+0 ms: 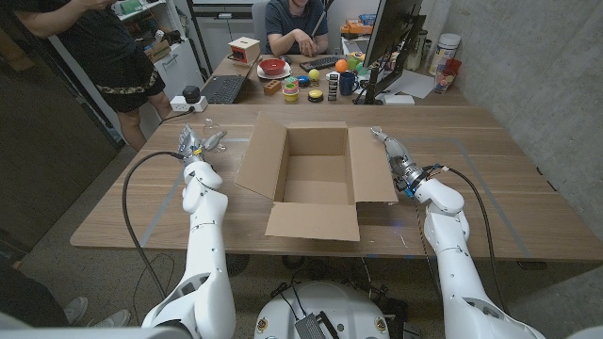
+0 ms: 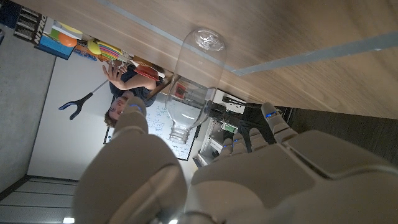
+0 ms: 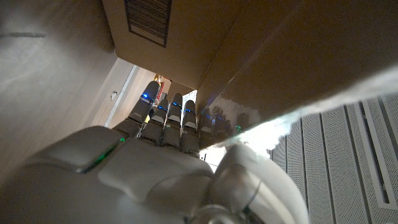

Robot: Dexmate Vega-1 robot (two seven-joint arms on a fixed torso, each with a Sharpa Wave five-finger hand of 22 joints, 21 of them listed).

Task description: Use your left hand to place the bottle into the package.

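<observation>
Left hand (image 2: 205,180) open just beside upright bottle (image 2: 194,81).

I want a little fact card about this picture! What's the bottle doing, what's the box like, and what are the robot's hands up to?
bottle: clear plastic bottle standing on the wooden table, left of the box
box: open cardboard box, flaps spread, looks empty inside
left hand: left hand right by the bottle, fingers apart, nothing gripped yet
right hand: right hand beside the box's right flap; whether it touches is unclear
task so far: bottle not yet in the box
</observation>
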